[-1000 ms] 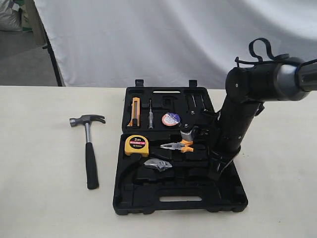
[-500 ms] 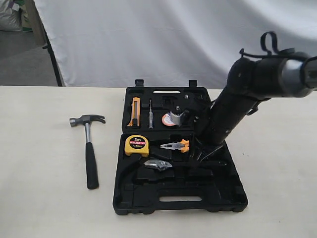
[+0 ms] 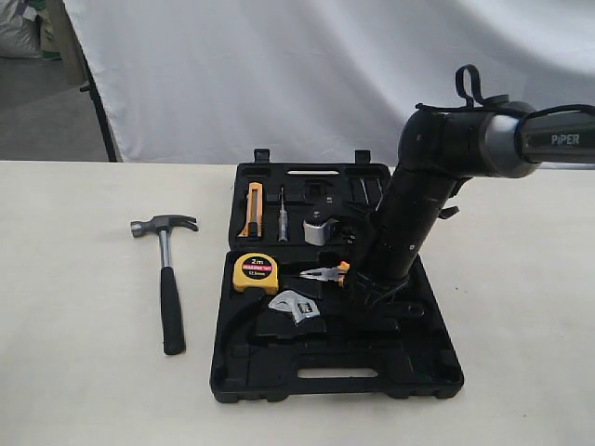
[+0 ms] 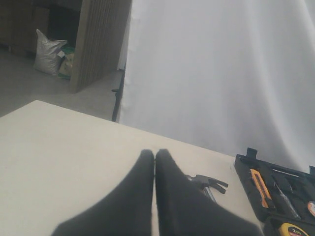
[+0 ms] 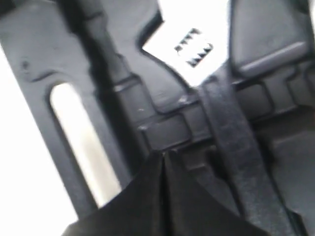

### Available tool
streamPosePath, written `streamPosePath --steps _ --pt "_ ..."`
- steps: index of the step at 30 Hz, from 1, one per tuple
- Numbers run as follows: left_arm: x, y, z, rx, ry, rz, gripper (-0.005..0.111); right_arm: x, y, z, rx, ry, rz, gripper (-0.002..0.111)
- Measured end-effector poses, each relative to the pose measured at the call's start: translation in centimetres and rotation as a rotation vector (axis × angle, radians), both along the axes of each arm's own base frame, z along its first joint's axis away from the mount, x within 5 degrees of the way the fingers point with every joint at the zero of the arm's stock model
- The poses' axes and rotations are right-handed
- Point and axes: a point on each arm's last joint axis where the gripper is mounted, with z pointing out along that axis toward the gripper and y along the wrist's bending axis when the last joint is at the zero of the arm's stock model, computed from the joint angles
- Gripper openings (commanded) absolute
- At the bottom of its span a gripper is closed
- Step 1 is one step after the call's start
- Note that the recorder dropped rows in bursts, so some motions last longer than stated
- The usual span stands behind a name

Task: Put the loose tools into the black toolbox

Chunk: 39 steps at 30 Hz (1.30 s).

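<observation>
Hammer (image 3: 167,283), steel-headed with black grip, lies beside open black toolbox (image 3: 244,373).

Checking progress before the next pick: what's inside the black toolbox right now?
Inside the black toolbox: utility knife, screwdriver, tape measure, pliers and wrench. The right arm covers the recesses on that side. The hammer lies outside on the table.

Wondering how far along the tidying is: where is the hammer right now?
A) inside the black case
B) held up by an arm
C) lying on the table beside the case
C: the claw hammer lies flat on the table, apart from the black toolbox.
</observation>
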Motion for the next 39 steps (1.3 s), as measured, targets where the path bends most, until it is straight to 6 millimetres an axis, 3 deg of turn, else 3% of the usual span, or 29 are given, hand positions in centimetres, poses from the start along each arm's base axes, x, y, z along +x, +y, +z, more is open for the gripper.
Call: streamPosePath --steps 5,9,15,19,24,30,32,39 --pt "0.0 0.0 0.0 0.000 0.000 0.000 0.001 -0.5 0.4 1.8 0.032 -0.022 0.013 0.000" --pt "0.0 0.0 0.0 0.000 0.000 0.000 0.001 -1.8 2.4 2.2 0.062 -0.035 0.064 0.000" --pt "0.0 0.0 0.0 0.000 0.000 0.000 0.001 -4.6 9.7 2.8 0.312 -0.137 -0.004 0.000" --pt "0.0 0.0 0.0 0.000 0.000 0.000 0.001 -6.0 13.3 3.0 0.415 -0.273 -0.059 0.000" --pt "0.0 0.0 0.0 0.000 0.000 0.000 0.001 -5.7 15.1 3.9 0.504 -0.461 -0.155 0.000" --pt "0.0 0.0 0.0 0.000 0.000 0.000 0.001 -6.0 16.5 2.9 0.530 -0.475 -0.230 0.000" --pt "0.0 0.0 0.0 0.000 0.000 0.000 0.001 -6.0 17.3 2.5 0.538 -0.454 -0.254 0.005" --pt "0.0 0.0 0.0 0.000 0.000 0.000 0.001 -4.5 19.9 3.5 0.596 -0.455 -0.273 0.061"
